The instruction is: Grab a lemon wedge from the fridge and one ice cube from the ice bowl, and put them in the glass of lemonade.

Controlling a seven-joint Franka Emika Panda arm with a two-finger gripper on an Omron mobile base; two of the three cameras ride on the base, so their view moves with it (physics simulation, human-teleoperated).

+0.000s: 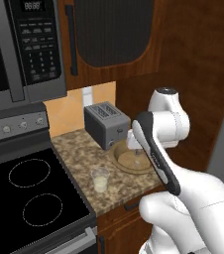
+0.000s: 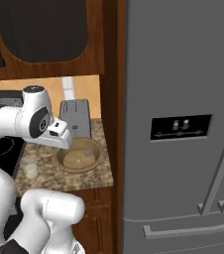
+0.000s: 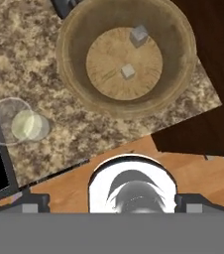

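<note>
Jaws spread wide, empty, hovering above surface front edge. Ice bowl just ahead of jaws, two ice cubes inside, nothing blocking above. Glass of lemonade ahead-left, near stove edge. Toaster beyond bowl. Fridge shut, off to right past wood panel.
</note>
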